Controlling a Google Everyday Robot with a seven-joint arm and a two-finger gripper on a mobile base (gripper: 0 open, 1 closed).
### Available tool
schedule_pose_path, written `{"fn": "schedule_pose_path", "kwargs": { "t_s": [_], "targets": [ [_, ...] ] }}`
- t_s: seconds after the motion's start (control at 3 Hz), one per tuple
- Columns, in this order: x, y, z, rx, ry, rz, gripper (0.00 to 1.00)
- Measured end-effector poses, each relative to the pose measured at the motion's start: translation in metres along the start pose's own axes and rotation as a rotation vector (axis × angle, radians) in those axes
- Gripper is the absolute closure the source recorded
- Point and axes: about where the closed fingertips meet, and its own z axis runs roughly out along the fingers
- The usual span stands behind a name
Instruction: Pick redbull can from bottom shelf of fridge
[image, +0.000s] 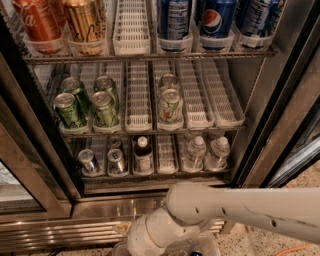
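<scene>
Fridge (260, 115), doors open.

- Bottom counter (167, 172): redbull can (88, 161) upright at front-left corner, untouched. Twin slim can (116, 161) just beside it on the right, then a dark bottle (143, 154) and an empty lane. Two water bottles (195, 150) stand toward the right edge.
- Rack above: green cans (70, 110) hang low over the left lanes.
- Left door frame (30, 130) crowds the counter's left edge.
- Arm (240, 207) crosses in front of the ribbed base (60, 235), below the counter's front edge.
- Hand (145, 250) sits at the bottom of view, well apart from the can. Its opening and any hold cannot be told.
</scene>
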Motion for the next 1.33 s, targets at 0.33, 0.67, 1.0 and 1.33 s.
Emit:
{"fn": "schedule_pose_path", "kwargs": {
  "t_s": [0.33,0.67,1.0,1.33],
  "targets": [
    [-0.002,-0.010,0.011,0.129,-0.003,0.019,0.00],
    [-0.009,-0.025,0.017,0.255,-0.011,0.032,0.00],
    [-0.009,-0.059,0.029,0.271,-0.049,0.086,0.00],
    [0.002,-0.064,0.031,0.266,-0.053,0.114,0.00]
  ]
}}
